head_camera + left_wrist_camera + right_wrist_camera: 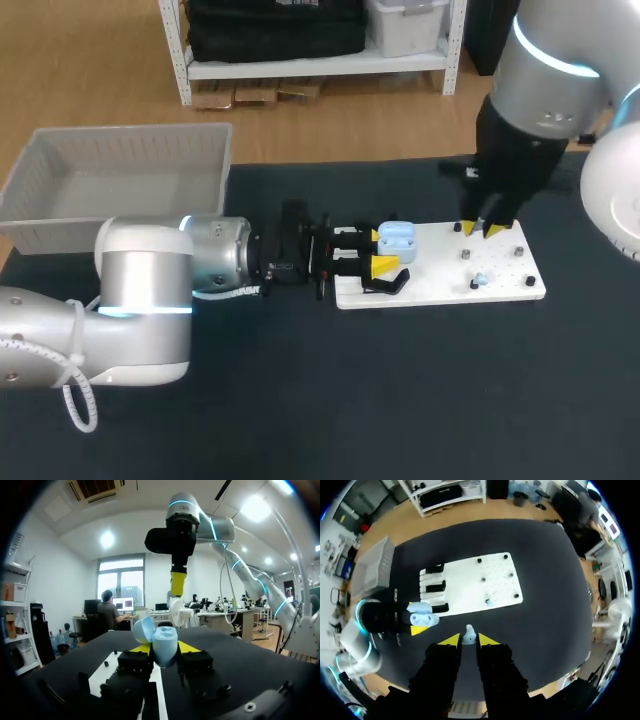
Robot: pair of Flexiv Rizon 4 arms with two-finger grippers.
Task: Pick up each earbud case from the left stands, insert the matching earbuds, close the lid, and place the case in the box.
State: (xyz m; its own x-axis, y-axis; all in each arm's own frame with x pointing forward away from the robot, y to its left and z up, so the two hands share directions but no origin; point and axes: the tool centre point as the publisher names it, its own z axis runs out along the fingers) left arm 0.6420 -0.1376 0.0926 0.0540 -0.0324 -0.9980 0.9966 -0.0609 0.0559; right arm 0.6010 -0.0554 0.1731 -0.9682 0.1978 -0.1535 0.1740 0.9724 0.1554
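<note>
my left gripper (382,250) is clamped on the earbud case (397,238), one yellow finger on each side. the light-blue case sits upright between the fingertips with its lid (144,629) swung open and leaning away to one side. just under that gripper is the near edge of the white board (440,262), and one of the black stands (435,586) lies right beside the lower finger.

my right gripper (465,639) is closed on a small pale-blue earbud (468,634), pinched right at the tips. it hangs above the far side of the board, apart from the case, pointing straight down. from the left wrist camera i see it ahead of and above the open case.

a second earbud (481,279) lies on the board, below the right gripper and a little toward the left gripper's side, among the small dark pegs.

the box (60,215) sits well behind the left gripper, off beside that arm's elbow, and nothing shows inside it from the head camera.
</note>
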